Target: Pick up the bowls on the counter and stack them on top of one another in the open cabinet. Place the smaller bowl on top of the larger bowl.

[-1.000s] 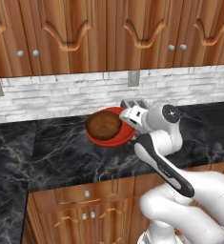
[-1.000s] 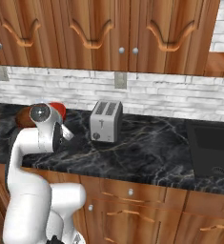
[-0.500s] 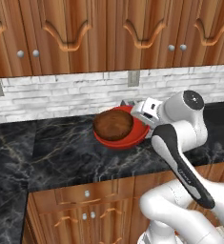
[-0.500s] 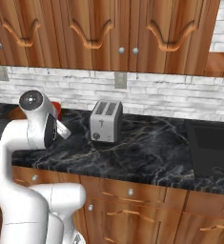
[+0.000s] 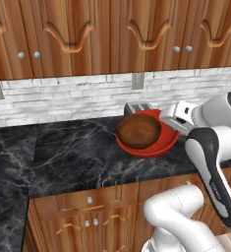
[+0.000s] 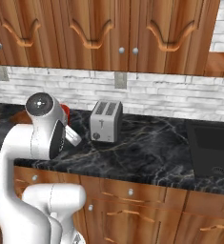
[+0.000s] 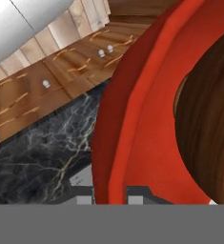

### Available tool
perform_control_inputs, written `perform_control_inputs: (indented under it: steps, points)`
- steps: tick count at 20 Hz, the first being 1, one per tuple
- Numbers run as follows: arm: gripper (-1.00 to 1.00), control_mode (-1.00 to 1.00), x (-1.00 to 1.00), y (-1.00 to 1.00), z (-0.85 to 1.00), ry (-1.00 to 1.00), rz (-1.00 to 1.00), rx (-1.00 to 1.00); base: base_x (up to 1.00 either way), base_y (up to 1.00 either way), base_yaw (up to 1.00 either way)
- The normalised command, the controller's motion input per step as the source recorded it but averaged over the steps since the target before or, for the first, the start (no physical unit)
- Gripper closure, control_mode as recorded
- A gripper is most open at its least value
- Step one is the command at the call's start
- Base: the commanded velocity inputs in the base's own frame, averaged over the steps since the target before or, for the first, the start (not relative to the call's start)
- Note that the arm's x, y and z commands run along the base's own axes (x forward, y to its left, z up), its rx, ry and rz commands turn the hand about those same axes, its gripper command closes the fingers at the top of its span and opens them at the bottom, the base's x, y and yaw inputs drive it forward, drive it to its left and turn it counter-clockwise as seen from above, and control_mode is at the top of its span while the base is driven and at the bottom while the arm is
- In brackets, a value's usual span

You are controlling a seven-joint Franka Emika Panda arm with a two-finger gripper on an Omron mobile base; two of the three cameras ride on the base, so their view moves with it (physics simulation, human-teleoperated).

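Observation:
The larger bowl [image 5: 151, 145], wide and glossy red, carries the smaller bowl [image 5: 139, 131], dark brown wood, nested inside it. My gripper [image 5: 172, 129] is shut on the red bowl's right rim and holds both over the counter [image 5: 72, 157], in front of the toaster. In the hand view the red rim [image 7: 132, 119] runs down between my fingertips [image 7: 140, 193], with the brown bowl [image 7: 208, 119] inside it at the right. The right base view shows a sliver of the red bowl [image 6: 65, 112] behind my arm. The open cabinet [image 6: 222, 64] peeks in at the upper right.
A silver toaster [image 6: 106, 121] stands against the white brick wall, just behind the bowls [image 5: 136, 107]. A dark recessed basin [image 6: 212, 151] lies at the counter's right end. Closed carved cabinet doors [image 5: 112, 34] hang above, and wooden drawers [image 7: 46, 81] run below.
My arm has swung to the right, carrying the stacked bowls along the counter until they sit in front of the toaster. The grip on the red rim is unchanged.

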Motion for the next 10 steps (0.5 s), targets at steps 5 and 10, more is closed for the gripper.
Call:
perform_control_inputs:
  steps: [5, 10]
  points:
    - [1.00, -1.00, -0.46, -0.35, 0.16, -0.02, 0.00, 0.00, 0.00, 0.00, 0.00]
    - [1.00, -1.00, -0.40, -0.36, 0.14, -0.06, -0.01, 0.00, 0.00, 0.00, 0.00]
